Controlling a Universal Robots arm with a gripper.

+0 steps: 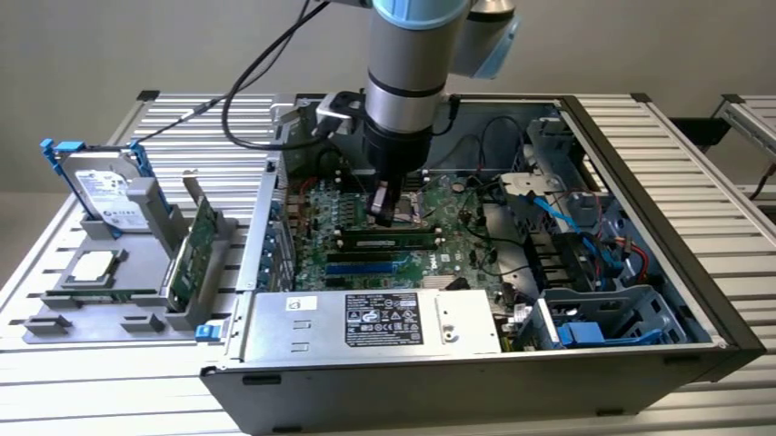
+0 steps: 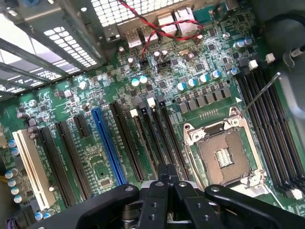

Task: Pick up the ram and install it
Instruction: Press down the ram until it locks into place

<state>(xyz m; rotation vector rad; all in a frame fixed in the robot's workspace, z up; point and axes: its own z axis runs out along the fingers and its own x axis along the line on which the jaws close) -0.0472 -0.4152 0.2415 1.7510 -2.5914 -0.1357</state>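
My gripper (image 1: 385, 216) hangs low inside the open computer case (image 1: 655, 227), just over the green motherboard (image 1: 452, 232). In the wrist view its black fingers (image 2: 159, 191) are pressed together and the gripper (image 2: 167, 172) is shut with nothing between them. A narrow green strip (image 1: 388, 240) lies along the black slots just beside the gripper on the power-supply side. It looks like the ram seated in a slot, but I cannot tell for certain. The empty processor socket (image 2: 224, 155) sits beside the fingers, with black memory slots (image 2: 271, 124) beyond it.
A blue expansion slot (image 2: 108, 145) and a white one (image 2: 33, 164) lie on the socket's other side. The power supply (image 1: 363, 322), a drive cage (image 1: 606, 318) and blue cables (image 1: 552, 213) crowd the case. Outside, a grey holder (image 1: 73, 313) carries a hard drive (image 1: 104, 186) and a green expansion card (image 1: 196, 245).
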